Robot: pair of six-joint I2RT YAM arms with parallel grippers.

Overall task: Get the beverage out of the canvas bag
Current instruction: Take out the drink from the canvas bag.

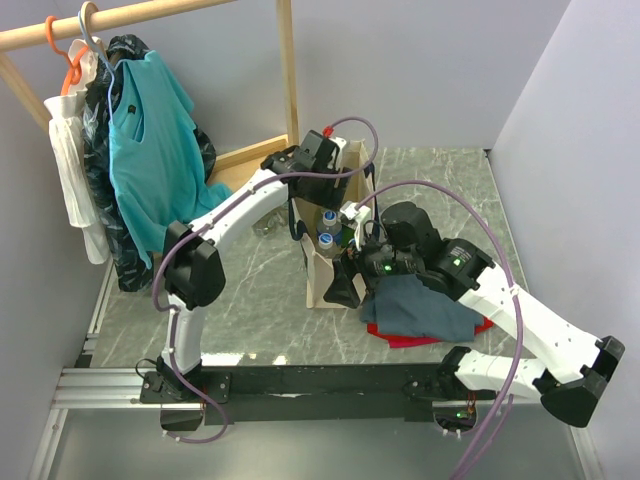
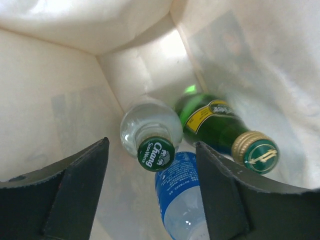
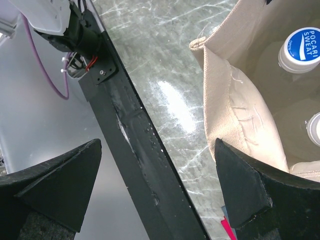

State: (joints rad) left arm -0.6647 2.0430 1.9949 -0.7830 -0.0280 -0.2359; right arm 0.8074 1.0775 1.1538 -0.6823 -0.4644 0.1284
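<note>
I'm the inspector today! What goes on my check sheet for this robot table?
Surface: grey marble table, glossy.
Job's things: canvas bag upright; Chang bottle, green bottle and blue-label bottle inside.
Clutter: folded grey-blue cloth on something red.
Claws: left claw open inside bag, fingers either side of Chang bottle, not gripping; right claw open beside bag's rim.
Cables: purple cables loop in the air.
Surroundings: wooden clothes rack with teal shirt; grey walls.
</note>
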